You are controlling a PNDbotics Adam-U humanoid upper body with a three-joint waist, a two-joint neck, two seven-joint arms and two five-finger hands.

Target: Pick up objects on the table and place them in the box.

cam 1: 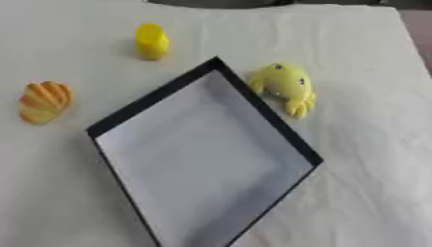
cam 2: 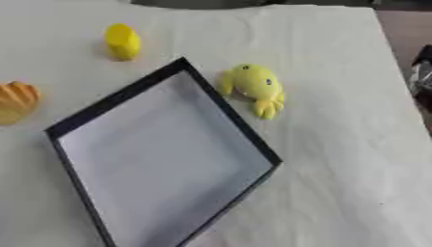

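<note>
Box (cam 1: pixel 202 159): shallow, rectangular, dark-rimmed with a pale smooth floor, set cornerwise at the centre of a white, lightly creased tablecloth (cam 1: pixel 371 144). It holds nothing. A soft yellow crab-like toy (cam 1: pixel 285 88) lies just beside its far right edge. A yellow cylinder (cam 1: pixel 152 41) stands upright beyond the far corner. A ribbed orange shell shape (cam 1: pixel 44 101) lies well to the left. Neither hand is in view; their state cannot be told.
</note>
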